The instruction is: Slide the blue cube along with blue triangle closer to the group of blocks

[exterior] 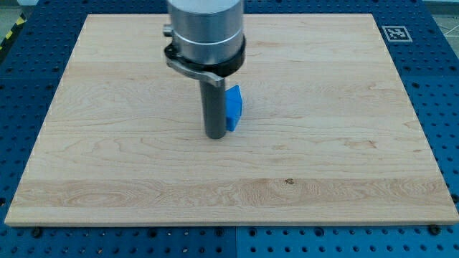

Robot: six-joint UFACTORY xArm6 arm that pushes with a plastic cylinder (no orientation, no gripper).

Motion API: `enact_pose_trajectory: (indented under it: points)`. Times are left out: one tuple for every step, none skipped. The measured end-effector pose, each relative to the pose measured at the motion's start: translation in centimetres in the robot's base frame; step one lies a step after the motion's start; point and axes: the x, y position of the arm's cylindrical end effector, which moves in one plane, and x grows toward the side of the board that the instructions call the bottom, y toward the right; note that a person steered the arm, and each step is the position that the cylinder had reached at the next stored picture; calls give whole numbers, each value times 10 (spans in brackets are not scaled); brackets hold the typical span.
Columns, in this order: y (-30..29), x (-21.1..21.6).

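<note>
A blue block (pixel 234 107), its shape mostly hidden behind the rod, sits near the middle of the wooden board (pixel 107 143). My tip (pixel 215 135) rests just left of it, touching or nearly so. There are no jaws, only the straight rod. No other block shows.

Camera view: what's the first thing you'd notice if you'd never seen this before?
The big silver and black cylinder of the robot arm at the view's top, with a straight dark rod hanging down from it. My tip rests near the middle of the pale wooden board, right beside a small bright blue block on its right in the view. The block's shape is partly hidden, and no other blocks show.
</note>
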Motion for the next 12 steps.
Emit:
enact_pose_trajectory:
  points:
    - [26, -9]
    - [39, -25]
    - [39, -40]
    - [45, -43]
    - [52, -44]
    - [52, -52]
    - [47, -60]
    - [40, -70]
    - [26, -74]
    - [4, -74]
    - [1, -77]
    - [2, -83]
